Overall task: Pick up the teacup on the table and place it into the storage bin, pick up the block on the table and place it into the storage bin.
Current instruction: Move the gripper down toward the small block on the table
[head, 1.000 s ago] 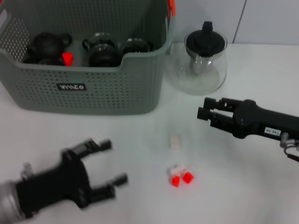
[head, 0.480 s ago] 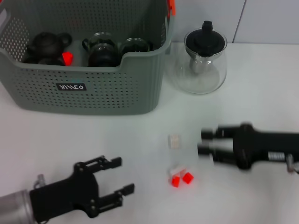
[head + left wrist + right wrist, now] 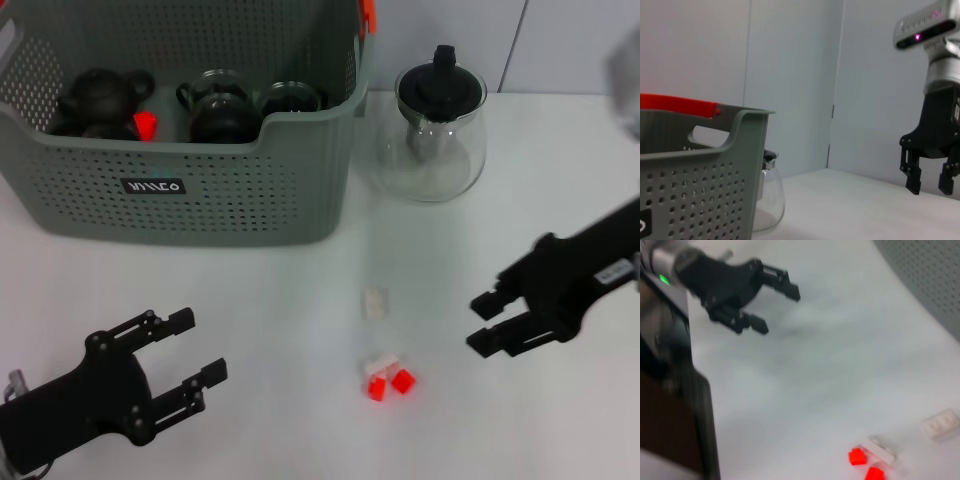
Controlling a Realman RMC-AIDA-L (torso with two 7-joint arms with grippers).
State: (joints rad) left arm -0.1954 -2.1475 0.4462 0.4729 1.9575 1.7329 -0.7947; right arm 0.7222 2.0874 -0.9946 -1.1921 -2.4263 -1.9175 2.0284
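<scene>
- Head view rn: storage bin (image 3: 190,190) sits far-left on the table (image 3: 300,300), already w/ a dark teapot (image 3: 100,100), a couple of dark glass cups (image 3: 222,108) and a red block (image 3: 145,124) inside. So the teacup part looks done imo, no cup left out on the table that I can see.
- Blocks still out: a pale one (image 3: 375,303) in front of the bin, and just nearer the robot a white + red cluster (image 3: 386,377). Right wrist view shows the same ones (image 3: 871,455), nothing touching them.
- What changed in the last sec: right gripper (image 3: 500,322) was up near the glass teapot (image 3: 431,125), then swung down and back; it's now right of the block cluster, near it but clearly apart. Fingers spread, nothing in them. Left wrist view shows it too (image 3: 929,180), hanging over the table w/ jaws apart.
- Left gripper (image 3: 178,352) pulled back toward the robot's own left corner, further from the blocks than half a sec ago. Also wide open, empty.
- My read: left arm's backing off, right arm's lining up for a block. Next it'd need to close the gap to the cluster and drop down over one piece. Tricky bit = those pieces are bunched up, easy to nudge one while grabbing another.
</scene>
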